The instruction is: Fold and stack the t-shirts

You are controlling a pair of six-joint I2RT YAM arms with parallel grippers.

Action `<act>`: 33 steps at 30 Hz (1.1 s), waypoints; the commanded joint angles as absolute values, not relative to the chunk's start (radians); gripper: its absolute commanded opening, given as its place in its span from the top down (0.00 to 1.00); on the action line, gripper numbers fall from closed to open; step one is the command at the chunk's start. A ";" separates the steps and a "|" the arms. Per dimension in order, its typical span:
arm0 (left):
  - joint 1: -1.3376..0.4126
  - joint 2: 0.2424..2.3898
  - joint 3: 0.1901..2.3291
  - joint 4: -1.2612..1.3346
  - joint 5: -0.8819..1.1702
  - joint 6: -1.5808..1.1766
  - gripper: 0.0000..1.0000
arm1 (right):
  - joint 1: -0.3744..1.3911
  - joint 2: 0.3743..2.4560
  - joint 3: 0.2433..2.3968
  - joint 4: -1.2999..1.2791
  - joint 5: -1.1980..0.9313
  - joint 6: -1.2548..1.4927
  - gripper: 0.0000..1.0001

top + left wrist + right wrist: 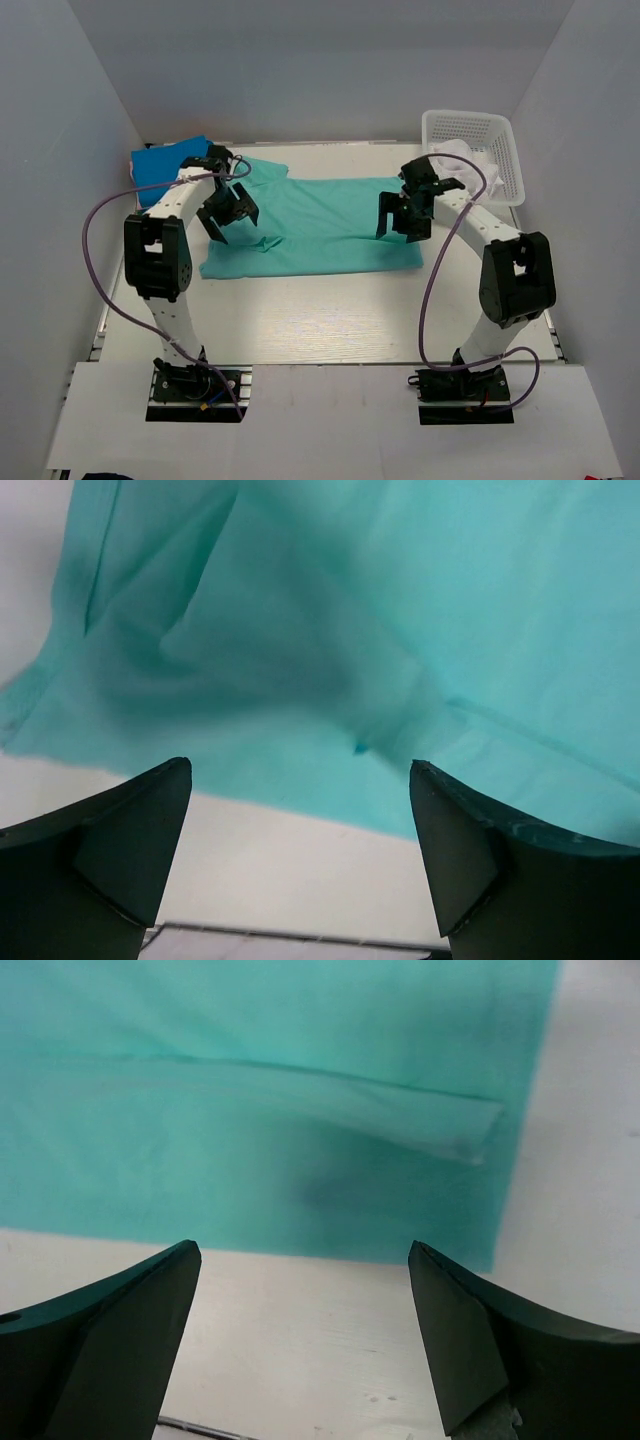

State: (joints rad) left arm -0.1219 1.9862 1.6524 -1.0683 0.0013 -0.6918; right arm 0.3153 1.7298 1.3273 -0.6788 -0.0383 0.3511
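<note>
A teal-green t-shirt [320,225] lies spread across the middle of the table, partly folded, with a sleeve at its back left. My left gripper [232,222] hangs open and empty above the shirt's left part; its wrist view shows rumpled teal cloth [330,630] and the shirt's near edge. My right gripper [400,222] hangs open and empty above the shirt's right end; its wrist view shows a folded flap of the shirt [300,1090] and its right near corner. A folded bright blue t-shirt [165,163] lies at the back left.
A white lattice basket [478,152] with white cloth [462,158] in it stands at the back right. White walls close in the table's left, right and back. The white table [330,320] shows bare in front of the shirt. Purple cables loop beside both arms.
</note>
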 commanded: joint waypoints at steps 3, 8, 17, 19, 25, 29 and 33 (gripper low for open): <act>-0.136 1.770 1.427 -0.985 0.087 -0.644 0.00 | 0.362 1.700 1.269 -0.555 -0.144 0.272 0.10; -0.179 1.746 1.286 -0.786 0.239 -0.608 0.00 | 0.357 1.762 1.258 -0.537 -0.140 0.296 0.10; -0.238 1.874 1.322 -0.603 0.272 -0.580 0.00 | 0.353 1.815 1.247 -0.506 -0.126 0.285 0.10; -0.249 1.908 1.350 -0.626 0.236 -0.571 0.00 | 0.351 1.812 1.241 -0.503 -0.120 0.287 0.10; -0.249 1.968 1.422 -0.569 0.144 -0.571 0.00 | 0.351 1.802 1.229 -0.497 -0.104 0.302 0.10; -0.239 2.049 1.600 -0.594 0.049 -0.562 0.02 | 0.351 1.796 1.213 -0.494 -0.083 0.313 0.10; -0.230 2.123 1.780 -0.522 0.040 -0.534 0.01 | 0.348 1.795 1.201 -0.502 -0.071 0.322 0.10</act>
State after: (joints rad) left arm -0.2405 2.1235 1.6737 -0.5976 0.0937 -0.5613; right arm 0.3538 1.8206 1.2121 -0.5140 -0.0887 0.3107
